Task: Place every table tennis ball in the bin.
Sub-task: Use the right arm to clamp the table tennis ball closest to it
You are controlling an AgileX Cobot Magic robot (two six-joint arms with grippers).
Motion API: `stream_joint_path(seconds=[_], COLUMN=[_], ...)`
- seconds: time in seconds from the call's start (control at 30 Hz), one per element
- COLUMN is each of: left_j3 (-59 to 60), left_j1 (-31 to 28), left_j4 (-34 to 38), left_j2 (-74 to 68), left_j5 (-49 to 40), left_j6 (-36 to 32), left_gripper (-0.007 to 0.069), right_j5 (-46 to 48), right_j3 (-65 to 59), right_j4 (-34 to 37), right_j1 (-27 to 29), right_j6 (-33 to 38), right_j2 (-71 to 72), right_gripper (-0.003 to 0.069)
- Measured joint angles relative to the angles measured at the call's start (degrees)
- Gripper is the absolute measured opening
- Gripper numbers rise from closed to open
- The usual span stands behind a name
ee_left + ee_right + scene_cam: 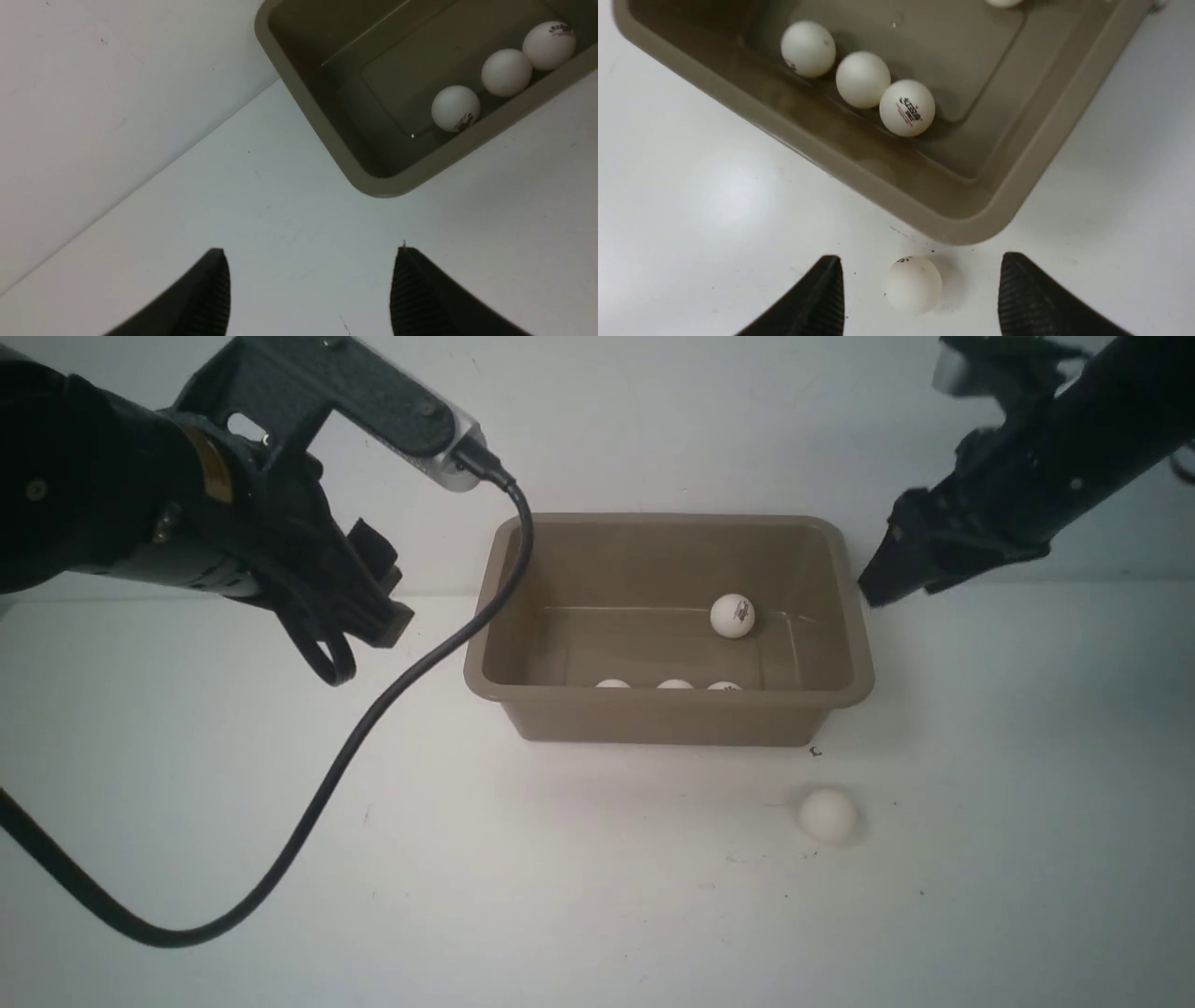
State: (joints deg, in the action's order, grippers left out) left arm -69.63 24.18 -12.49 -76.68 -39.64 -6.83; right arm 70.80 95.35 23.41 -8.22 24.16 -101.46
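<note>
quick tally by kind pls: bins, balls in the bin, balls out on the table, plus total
Bin: 1
Balls inside it: 4 (lone ball; row of three against the near wall)
Balls on the table: 1 (loose ball)
Total: 6 things, 5 of them balls in view

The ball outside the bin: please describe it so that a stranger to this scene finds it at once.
Start at the brown bin on the white table. Off its near right corner, toward the robot, one white ball lies on the table. Every other ball in view lies inside the bin.
</note>
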Motion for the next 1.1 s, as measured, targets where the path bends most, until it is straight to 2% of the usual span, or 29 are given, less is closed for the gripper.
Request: stream_joint_path(seconds=[0.2, 0.33, 0.43, 0.57, 0.77, 1.1], left_j3=[0.0, 0.0, 0.0, 0.0, 0.0, 0.0], left_j1=[0.0, 0.0, 0.0, 0.0, 0.0, 0.0], left_j4=[0.0, -0.1, -0.1, -0.1, -0.1, -0.1], left_j2=[0.0, 0.0, 0.0, 0.0, 0.0, 0.0], left_j5=[0.1, 0.7, 0.7, 0.8, 1.1, 1.1], left_j6=[0.0, 0.0, 0.0, 0.2, 1.8, 2.3], left_gripper=[0.0415, 0.0415, 0.0415, 0.0415, 0.0415, 0.0415], right_j5=[0.1, 0.4, 0.0, -11.2, -22.1, -31.5], right_j3=[-8.2, -16.2, -21.6, -31.4, -34.7, -34.7], right_j4=[-2.5, -3.7, -3.8, -2.0, 2.5, 4.7], right_j1=[-4.3, -7.6, -8.0, -8.0, -8.0, -8.0], right_j6=[-5.7, -6.2, -5.7, -0.8, 5.9, 9.0], right_j2=[9.3, 15.2, 16.7, 15.7, 10.8, 2.1], right_gripper=[0.0407, 0.0407, 0.0407, 0.0407, 0.0407, 0.0407])
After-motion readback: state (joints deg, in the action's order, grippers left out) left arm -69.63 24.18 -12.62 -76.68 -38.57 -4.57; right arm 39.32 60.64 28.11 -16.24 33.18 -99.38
